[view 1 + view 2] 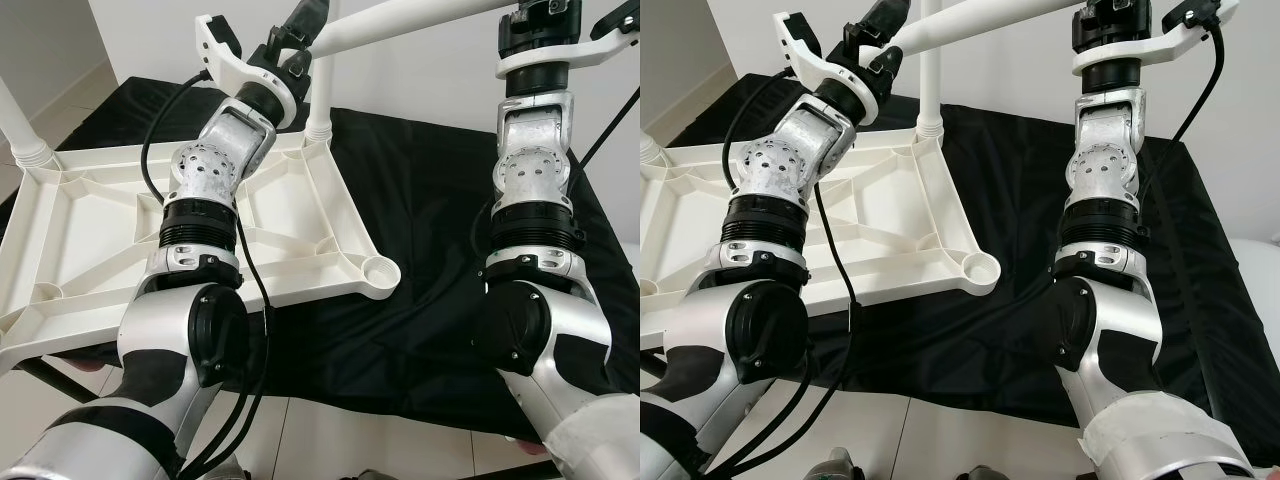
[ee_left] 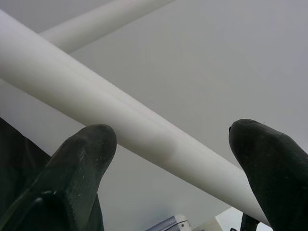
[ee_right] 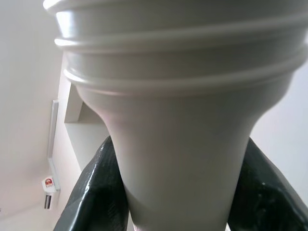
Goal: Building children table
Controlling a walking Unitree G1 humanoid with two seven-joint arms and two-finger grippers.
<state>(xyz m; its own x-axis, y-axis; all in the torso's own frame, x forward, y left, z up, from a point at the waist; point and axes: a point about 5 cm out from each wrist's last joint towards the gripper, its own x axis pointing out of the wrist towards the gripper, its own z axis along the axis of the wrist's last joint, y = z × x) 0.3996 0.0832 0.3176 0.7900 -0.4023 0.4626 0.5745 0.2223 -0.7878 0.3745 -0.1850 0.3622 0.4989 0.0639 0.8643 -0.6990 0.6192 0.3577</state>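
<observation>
A: What is shown at the wrists?
B: The right tool [image 3: 175, 192] is seen pinching a white leg [image 3: 178, 144] just below its ribbed end. The left tool [image 2: 173, 163] is spread, the leg [image 2: 120, 120] passing between its fingers.
A: And from the head?
B: The upturned tabletop [image 1: 90, 230] is seen below the left tool, on the black-covered bench [image 1: 430, 200]. No writing can be read.

Counter [image 1: 440, 300] draped in black cloth [image 1: 1040, 200]. The white plastic tabletop [image 1: 90, 230] lies on it upside down, ribbed underside up, an open leg socket [image 1: 381, 272] at its near corner, overhanging the counter's left side.
</observation>
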